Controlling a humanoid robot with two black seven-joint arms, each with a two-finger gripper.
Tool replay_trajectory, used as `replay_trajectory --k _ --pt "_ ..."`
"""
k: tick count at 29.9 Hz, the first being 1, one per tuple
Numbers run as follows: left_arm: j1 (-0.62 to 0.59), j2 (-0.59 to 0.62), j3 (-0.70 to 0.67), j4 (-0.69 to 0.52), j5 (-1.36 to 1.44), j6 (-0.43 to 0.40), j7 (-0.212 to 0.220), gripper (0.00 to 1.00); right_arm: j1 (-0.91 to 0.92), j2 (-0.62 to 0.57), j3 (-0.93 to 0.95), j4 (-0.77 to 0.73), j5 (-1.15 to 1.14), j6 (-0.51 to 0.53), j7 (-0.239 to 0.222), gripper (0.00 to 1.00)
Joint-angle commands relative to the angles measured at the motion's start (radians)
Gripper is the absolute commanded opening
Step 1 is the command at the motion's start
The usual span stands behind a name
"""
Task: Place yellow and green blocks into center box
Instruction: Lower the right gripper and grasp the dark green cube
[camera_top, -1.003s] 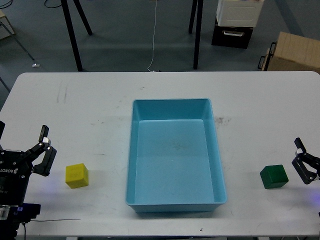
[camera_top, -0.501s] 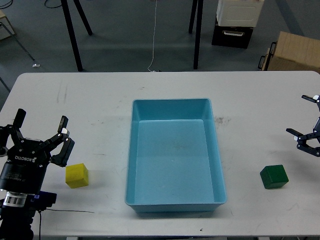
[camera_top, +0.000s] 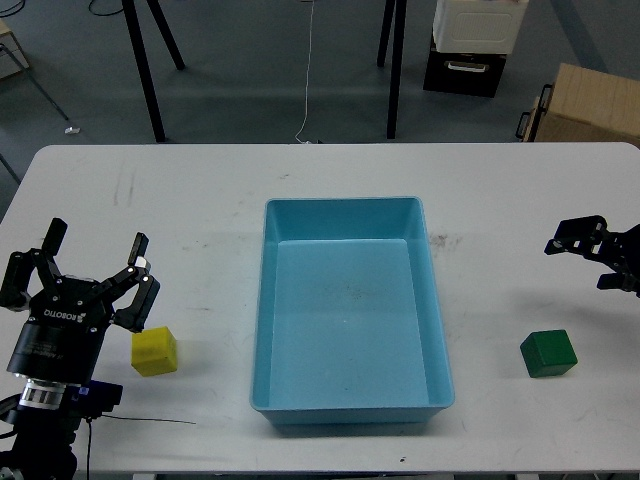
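A yellow block (camera_top: 154, 351) sits on the white table at the front left. A green block (camera_top: 548, 353) sits at the front right. The light-blue open box (camera_top: 345, 204) stands in the middle, with nothing in it. My left gripper (camera_top: 85, 272) is open and empty; its right finger (camera_top: 141, 290) is just behind and left of the yellow block, not touching it. My right gripper (camera_top: 582, 258) is open and empty at the right edge, well behind the green block.
The white table (camera_top: 190, 190) ends at a near edge just in front of the box. A thin black cable (camera_top: 150, 422) lies at the front left. Beyond the far edge stand black stand legs (camera_top: 143, 70), a black-and-white crate (camera_top: 468, 45) and a cardboard box (camera_top: 590, 105).
My left gripper has moved right and back, closer to the yellow block. My right gripper has risen from beside the green block to farther back and left. Both blocks have stayed put.
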Motion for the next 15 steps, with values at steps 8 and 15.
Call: replay_trajectory --k 8,15 --pt "0.007 0.0 0.003 0.016 0.0 -0.005 -0.002 1.0 0.005 0.025 -0.114 0.111 -0.152 0.001 -0.001 1.0" --pt "0.007 0.0 0.034 0.027 0.003 -0.009 -0.005 1.0 -0.032 0.071 -0.12 0.105 -0.16 0.001 -0.001 1.0"
